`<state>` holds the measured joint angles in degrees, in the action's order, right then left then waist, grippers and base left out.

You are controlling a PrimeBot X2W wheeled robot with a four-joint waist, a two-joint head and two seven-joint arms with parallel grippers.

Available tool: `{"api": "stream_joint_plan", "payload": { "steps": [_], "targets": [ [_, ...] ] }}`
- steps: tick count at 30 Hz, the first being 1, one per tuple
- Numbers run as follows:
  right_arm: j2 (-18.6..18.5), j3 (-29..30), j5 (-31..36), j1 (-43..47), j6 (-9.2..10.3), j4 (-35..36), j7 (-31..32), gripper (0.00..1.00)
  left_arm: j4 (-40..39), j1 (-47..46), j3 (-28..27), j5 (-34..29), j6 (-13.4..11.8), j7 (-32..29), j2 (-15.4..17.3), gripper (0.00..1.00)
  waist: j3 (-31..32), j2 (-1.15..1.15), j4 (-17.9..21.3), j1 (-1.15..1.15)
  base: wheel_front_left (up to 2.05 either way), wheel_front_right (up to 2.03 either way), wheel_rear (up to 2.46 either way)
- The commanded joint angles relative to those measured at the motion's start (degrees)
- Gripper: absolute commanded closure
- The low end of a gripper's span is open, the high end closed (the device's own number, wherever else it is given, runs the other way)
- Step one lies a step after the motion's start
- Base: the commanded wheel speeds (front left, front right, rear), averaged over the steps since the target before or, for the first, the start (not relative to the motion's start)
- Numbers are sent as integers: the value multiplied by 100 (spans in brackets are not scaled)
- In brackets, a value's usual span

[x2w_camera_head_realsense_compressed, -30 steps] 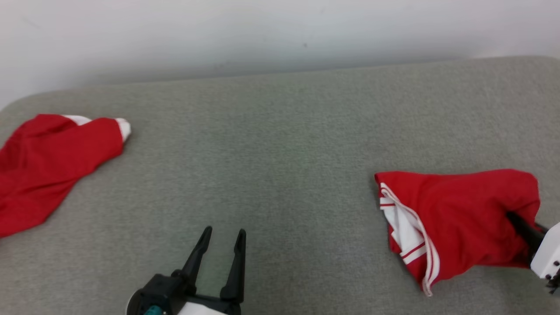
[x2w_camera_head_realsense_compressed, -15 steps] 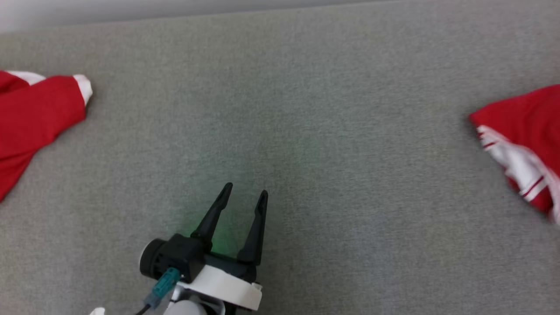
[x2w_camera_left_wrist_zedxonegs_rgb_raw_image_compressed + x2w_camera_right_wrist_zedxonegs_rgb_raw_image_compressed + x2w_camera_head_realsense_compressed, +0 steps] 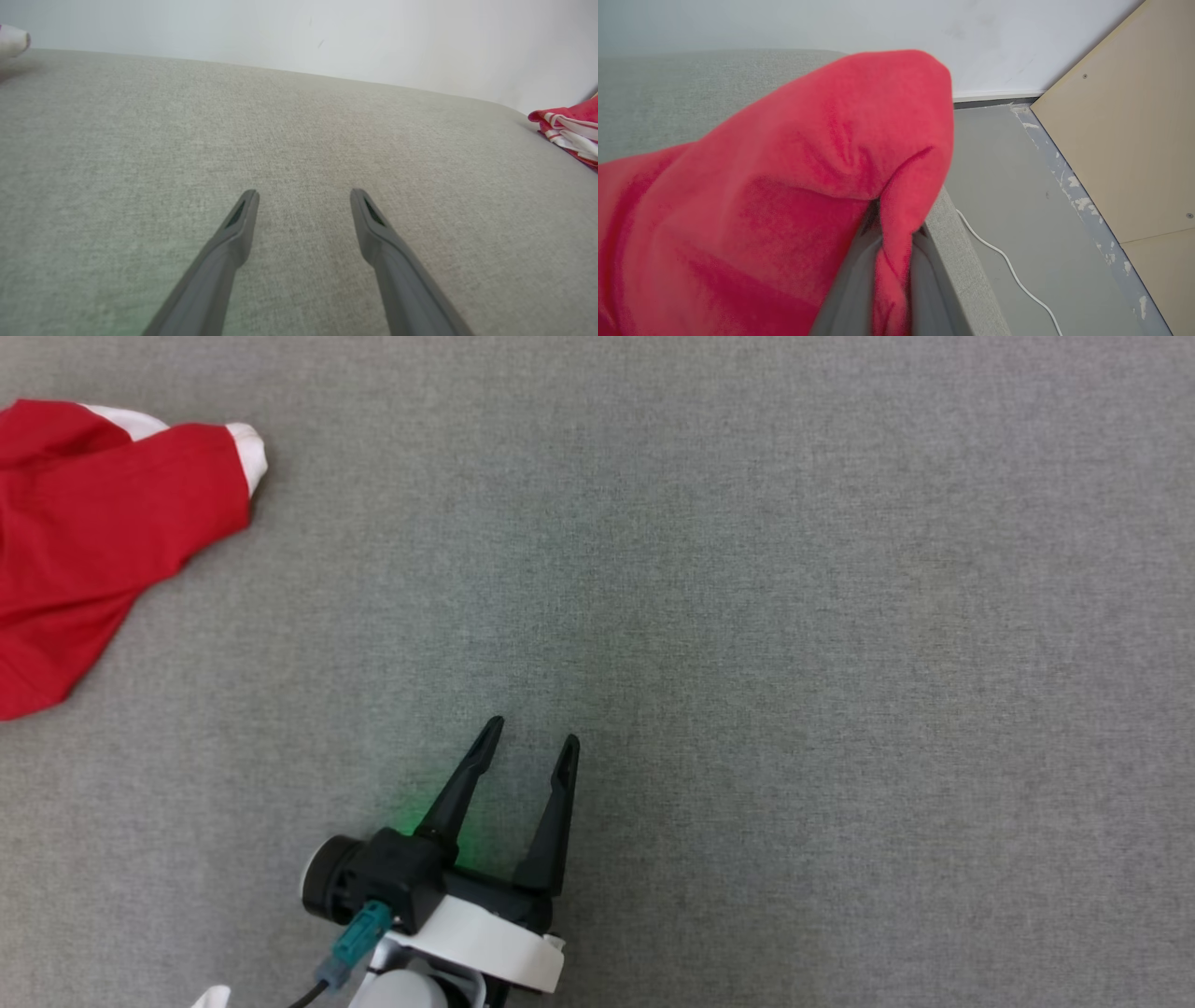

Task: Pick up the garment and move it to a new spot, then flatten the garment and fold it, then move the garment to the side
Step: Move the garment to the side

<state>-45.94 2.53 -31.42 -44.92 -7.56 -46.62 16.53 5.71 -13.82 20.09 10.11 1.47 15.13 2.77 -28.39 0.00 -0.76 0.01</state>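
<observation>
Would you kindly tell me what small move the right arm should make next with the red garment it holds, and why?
Probably move the right gripper outward a little, setting the red garment down at the right side of the table. It is shut on a fold at the table's edge, while the open left gripper hovers over the grey surface in the middle.

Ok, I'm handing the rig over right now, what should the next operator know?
Left end effector: open, empty, over bare grey padded table.
Right end effector: shut on a fold of the red fabric garment, at the table's right edge.
A second red garment with white cuff lies at the table's left.
Done: garment gripped. Left: finish moving it aside, let go.
</observation>
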Motion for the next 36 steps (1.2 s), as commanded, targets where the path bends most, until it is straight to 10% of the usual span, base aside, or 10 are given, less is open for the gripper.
{"api": "stream_joint_plan", "payload": {
  "steps": [1, 3, 4, 5, 18, 36],
  "targets": [
    [-62, 70, 66, -76, 15, -100, -30, 100, -3, 18, -22, -57, -14, 0, 23, 0, 30, 0, 0, -1, 0, 0, 0],
    [-10, 224, 227, -109, 15, -344, -27, 100, 7, 78, -34, -66, -22, 0, 23, 0, 85, 0, 25, -1, 0, 0, 0],
    [15, 294, 339, -120, 15, -469, -33, 64, 14, 104, -39, -71, -22, 0, 23, 0, 116, 0, 41, -1, 0, 0, 0],
    [35, 354, 469, -140, 15, -591, -45, 0, 24, 116, -40, -77, -15, 1, 23, 0, 152, 0, 57, -1, 0, 0, 0],
    [827, 449, 1530, 239, 15, -307, -1230, 0, 52, 452, -77, 193, -122, 0, 23, 0, 1009, 0, 287, -1, 0, 0, 0],
    [2386, 780, 2218, 3272, 15, 1848, -2835, 0, 5, 1673, -577, 438, -301, 0, 24, 0, 2630, 0, 122, -1, 0, 0, 0]
  ]
}}
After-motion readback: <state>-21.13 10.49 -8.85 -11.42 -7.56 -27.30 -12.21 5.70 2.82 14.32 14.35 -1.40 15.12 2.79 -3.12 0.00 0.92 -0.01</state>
